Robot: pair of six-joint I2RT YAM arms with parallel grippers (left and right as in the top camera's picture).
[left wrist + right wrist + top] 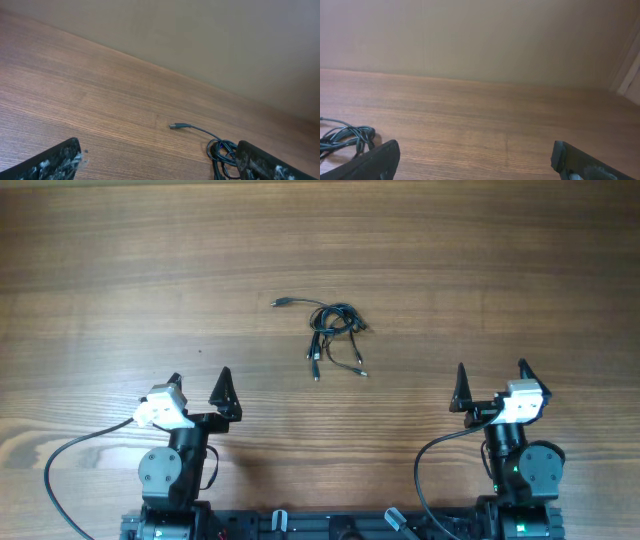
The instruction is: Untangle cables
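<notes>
The cables (333, 325) lie as a small tangled bunch of thin black cords on the wooden table, a little behind its middle, with silvery plug ends sticking out to the left and toward the front. My left gripper (199, 380) stands open near the front left, well short of the bunch. In the left wrist view the cables (220, 149) show beside the right finger, one plug (179, 126) stretched out left. My right gripper (491, 374) is open at the front right, with nothing between its fingers. The cables (346, 136) sit at the left edge of the right wrist view.
The wooden table (120, 270) runs to a pale wall (480, 35) at the back. A thin black cable loops from each arm's wrist back toward the front edge.
</notes>
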